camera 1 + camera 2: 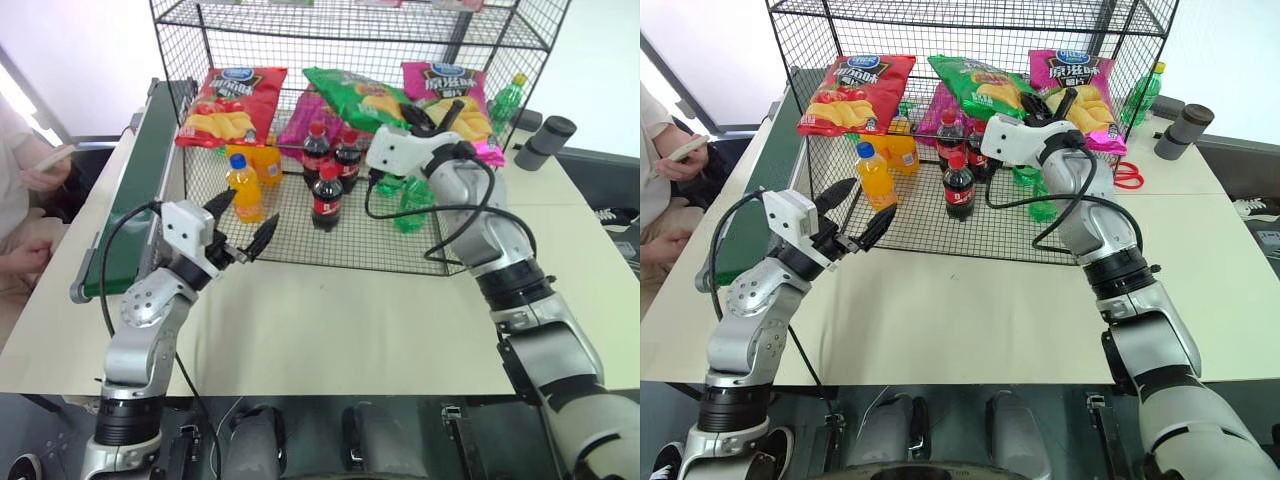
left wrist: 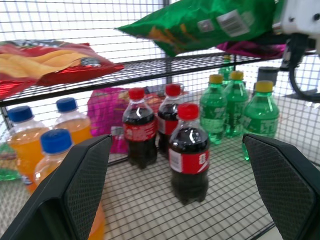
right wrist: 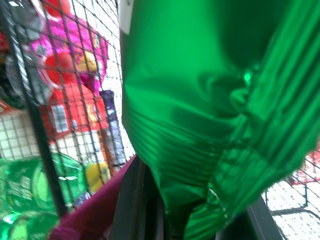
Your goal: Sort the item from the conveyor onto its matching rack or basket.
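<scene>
Right gripper (image 1: pixel 1055 108) clamped on green crisp bag (image 1: pixel 985 85) over rack (image 1: pixel 940 215) shelf; left gripper (image 1: pixel 238 230) spread apart near the rack's front.

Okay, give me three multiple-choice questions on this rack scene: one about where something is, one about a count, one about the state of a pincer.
1. Where is the green crisp bag?
A. flat on the conveyor
B. over the rack's shelf, between the red crisp bag and the pink crisp bag
C. on the table in front of the rack

2. How many dark cola bottles with red caps stand on the rack's lower tier?
A. one
B. three
C. five

3. How does the left pincer stand?
A. open, holding nothing
B. shut on an orange bottle
C. shut on the green bag

Answers:
1. B, it sits between the red crisp bag and the pink crisp bag, with the right pincer shut on its end.
2. B, the cola bottles number three in the left wrist view.
3. A, its fingers stand wide apart with only air between them.
</scene>
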